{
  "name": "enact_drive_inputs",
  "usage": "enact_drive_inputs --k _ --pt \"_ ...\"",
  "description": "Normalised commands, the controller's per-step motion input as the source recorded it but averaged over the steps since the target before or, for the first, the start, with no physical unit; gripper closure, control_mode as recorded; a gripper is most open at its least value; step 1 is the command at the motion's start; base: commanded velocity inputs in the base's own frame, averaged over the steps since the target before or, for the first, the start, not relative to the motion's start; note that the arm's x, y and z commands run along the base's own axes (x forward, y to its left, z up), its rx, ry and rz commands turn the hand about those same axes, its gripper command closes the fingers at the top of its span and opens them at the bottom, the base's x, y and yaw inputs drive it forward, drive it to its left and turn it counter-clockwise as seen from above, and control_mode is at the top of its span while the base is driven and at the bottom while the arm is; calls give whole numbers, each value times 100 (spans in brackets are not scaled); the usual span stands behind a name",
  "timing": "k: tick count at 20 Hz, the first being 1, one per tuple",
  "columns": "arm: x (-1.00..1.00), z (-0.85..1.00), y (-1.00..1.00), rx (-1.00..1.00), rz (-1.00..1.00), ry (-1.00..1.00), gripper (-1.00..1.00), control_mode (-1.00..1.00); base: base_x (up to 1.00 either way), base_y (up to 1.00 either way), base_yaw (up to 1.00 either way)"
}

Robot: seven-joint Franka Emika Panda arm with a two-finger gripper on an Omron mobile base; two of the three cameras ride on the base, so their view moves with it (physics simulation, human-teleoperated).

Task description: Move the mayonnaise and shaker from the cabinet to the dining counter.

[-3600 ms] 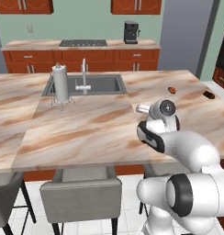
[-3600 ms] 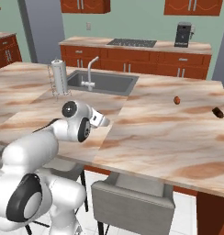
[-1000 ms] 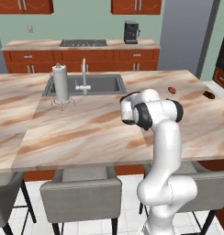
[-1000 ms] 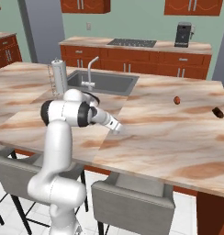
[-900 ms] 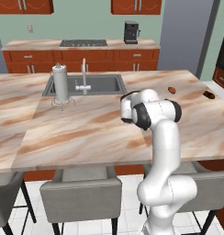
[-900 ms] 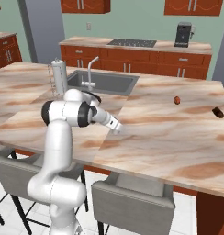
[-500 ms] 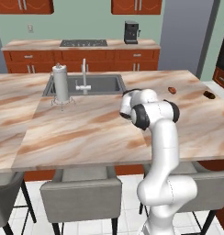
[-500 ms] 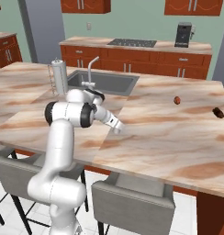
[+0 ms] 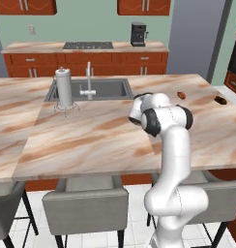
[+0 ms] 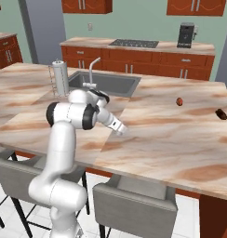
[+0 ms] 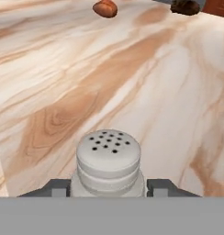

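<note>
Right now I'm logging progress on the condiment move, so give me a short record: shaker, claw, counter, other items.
shaker: upright on the counter, between the claw's fingertips
claw: low over the counter, fingers either side of the shaker
dining counter: beige marble island
other items: two small brown things farther along the counter

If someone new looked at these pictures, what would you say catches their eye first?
First the white arm bent over the dining counter, its gripper low at the marble. In the hand view, the shaker with its dotted top stands upright on the counter between the fingertips. Then the tall grey cylinder beside the sink.
</note>
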Motion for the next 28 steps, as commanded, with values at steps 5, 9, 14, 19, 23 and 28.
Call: enact_drive_inputs --k 5,9,14,19,23,28 --pt "-90 -48 0 0 0 -1 -100 -100 0 0 0" --pt "-85 -37 8 0 0 -3 -100 -100 0 0 0" --pt "-83 -19 7 0 0 -6 -100 -100 0 0 0" --pt "-71 25 27 0 0 -16 -100 -100 0 0 0" --pt "-79 96 72 0 1 -26 -100 -100 0 0 0" --pt "-75 100 63 0 4 -22 -100 -100 0 0 0"
